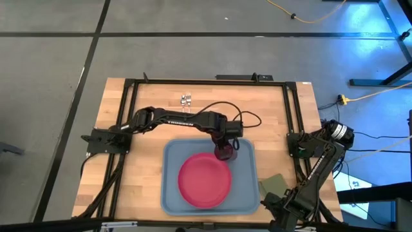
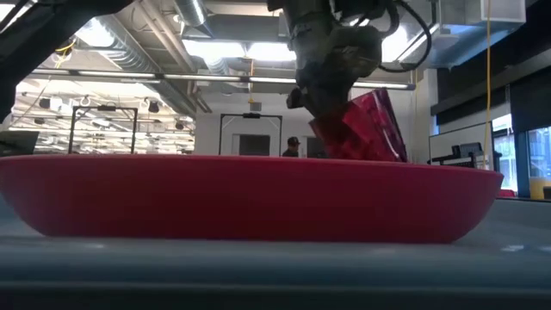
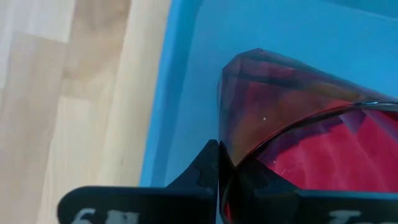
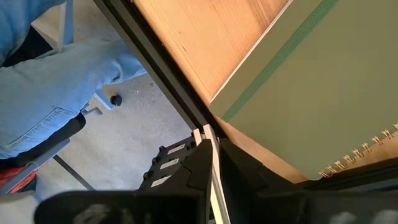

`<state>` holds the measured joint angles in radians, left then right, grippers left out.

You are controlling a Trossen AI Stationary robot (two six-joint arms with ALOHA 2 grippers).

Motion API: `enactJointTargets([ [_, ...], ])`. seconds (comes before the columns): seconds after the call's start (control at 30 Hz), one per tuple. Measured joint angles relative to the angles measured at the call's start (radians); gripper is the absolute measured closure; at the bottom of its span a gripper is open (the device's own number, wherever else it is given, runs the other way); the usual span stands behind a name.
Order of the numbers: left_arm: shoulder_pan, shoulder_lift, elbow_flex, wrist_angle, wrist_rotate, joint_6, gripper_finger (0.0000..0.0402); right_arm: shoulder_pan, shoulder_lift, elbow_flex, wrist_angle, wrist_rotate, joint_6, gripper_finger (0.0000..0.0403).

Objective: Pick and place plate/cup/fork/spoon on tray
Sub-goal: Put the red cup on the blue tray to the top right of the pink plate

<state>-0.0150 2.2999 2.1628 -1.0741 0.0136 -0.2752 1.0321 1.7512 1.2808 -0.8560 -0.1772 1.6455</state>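
Low view: plate [image 2: 250, 198] filled the foreground, its rim running nearly edge to edge, resting on the tray [image 2: 258, 275] (pale blue floor visible beneath). Behind the plate, left gripper [image 2: 331, 112] came down from above, clamped on the cup [image 2: 366, 129], which was tilted. A person [image 2: 294, 146] stood far back.

The light wooden plank tabletop [image 1: 141, 174], framed by black metal rails, carries the large light blue rectangular tray [image 1: 172, 193] with rounded corners near its front middle. Two small silver-headed utensils [image 1: 187, 99] lie side by side on the bare wood near the far edge, well apart from the tray; which is fork and which spoon cannot be told. An olive-green rectangular pad [image 1: 273, 183] lies on the wood just beside the tray's right side.
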Motion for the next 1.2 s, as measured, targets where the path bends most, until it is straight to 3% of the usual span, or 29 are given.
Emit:
enactJointTargets([
  [1.2,0.038,0.0,0.0,0.058,0.086,0.023,0.0327,0.0,0.0,0.0,0.0,-0.007,0.0,0.037],
])
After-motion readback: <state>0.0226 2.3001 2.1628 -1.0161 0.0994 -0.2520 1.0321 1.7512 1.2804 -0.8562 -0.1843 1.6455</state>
